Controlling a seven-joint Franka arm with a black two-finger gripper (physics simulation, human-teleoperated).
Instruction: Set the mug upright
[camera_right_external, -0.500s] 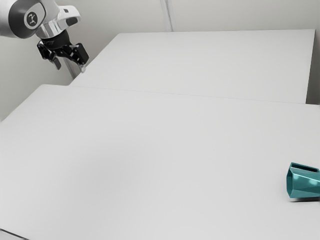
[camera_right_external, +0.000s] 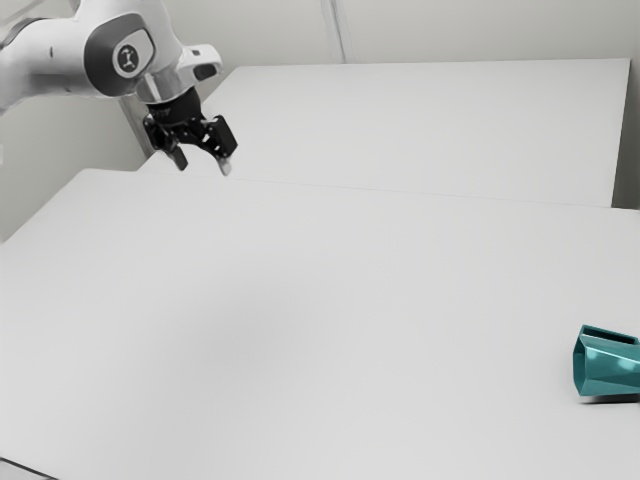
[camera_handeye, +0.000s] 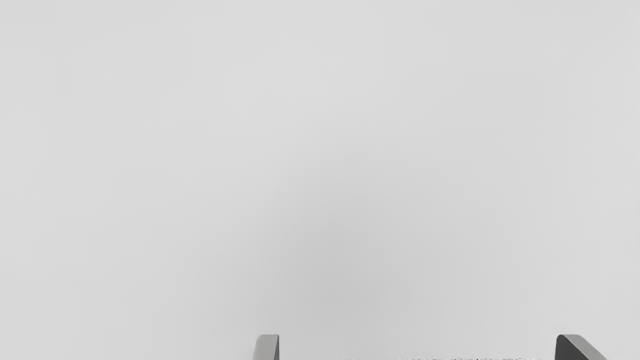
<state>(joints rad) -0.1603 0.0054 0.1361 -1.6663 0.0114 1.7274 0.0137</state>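
Note:
My gripper (camera_right_external: 203, 168) hangs above the table at the exterior view's upper left, far from the mug. In the wrist view the gripper (camera_handeye: 417, 347) stands open, its two fingertips wide apart with bare table surface behind them. A teal, faceted mug (camera_right_external: 608, 365) lies on its side at the exterior view's right edge, its mouth facing the exterior view's left. Part of the mug is cut off by that edge, and I cannot see its far end.
The white table (camera_right_external: 300, 300) spreads below the arm. Behind it, a second white surface (camera_right_external: 420, 125) reaches toward the wall. A dark line crosses the exterior view's bottom left corner.
My arm and gripper have moved toward the exterior view's right and a little lower in that view. The mug lies as before.

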